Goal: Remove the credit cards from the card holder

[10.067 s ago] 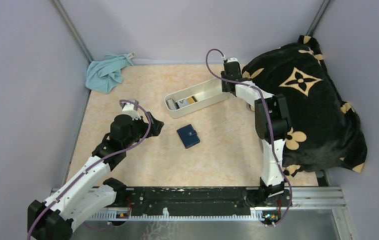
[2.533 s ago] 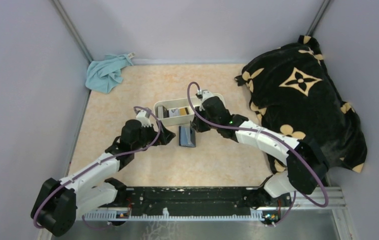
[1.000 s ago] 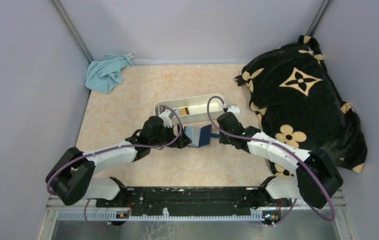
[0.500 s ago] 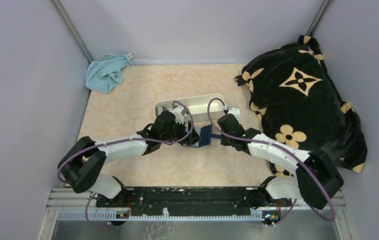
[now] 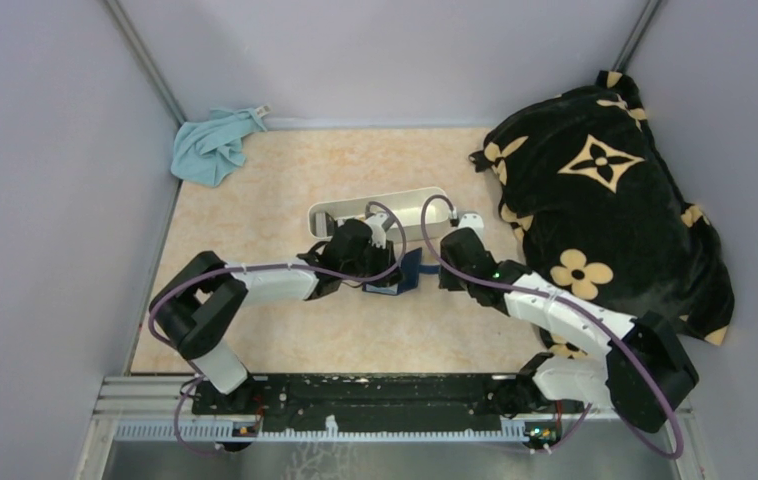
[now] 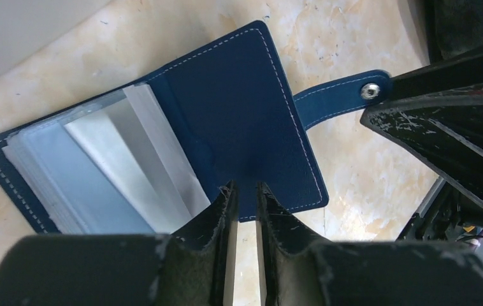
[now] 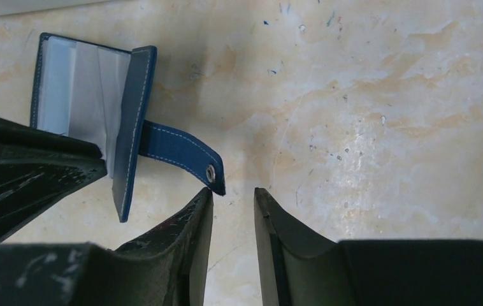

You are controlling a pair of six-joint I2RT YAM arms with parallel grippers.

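A beige marbled counter [image 5: 255, 200] is seen from above, with a large black cushion patterned in gold flowers [image 5: 605, 190] at its right side, a long white oblong plastic tray [image 5: 415, 198] near the middle and a crumpled teal cloth [image 5: 213, 145] in the far left corner. Just in front of the tray, between the two arms, the small dark navy-blue folding card holder [image 6: 239, 115] is laid open on the counter, one cover flat and the other raised nearly on edge. Thin pale grey leaves are fanned inside it; whether these are the credit cards [image 6: 124, 159] themselves or clear sleeves over them cannot be told. A brighter blue strap with a metal snap [image 7: 178, 153] is stretched out from the raised cover. The left fingers [image 6: 216, 217] are pressed almost together and are over the holder's open inside with nothing between them. The right fingers [image 7: 274, 229] are spread a little with nothing between them, the strap's end lying just by one tip. The holder is judged light, soft and liable to slide or fold shut, so it should be pinned by cover or strap. The cards are expected to be stiff, thin and slick, and best taken by an exposed edge and drawn straight along the slot.
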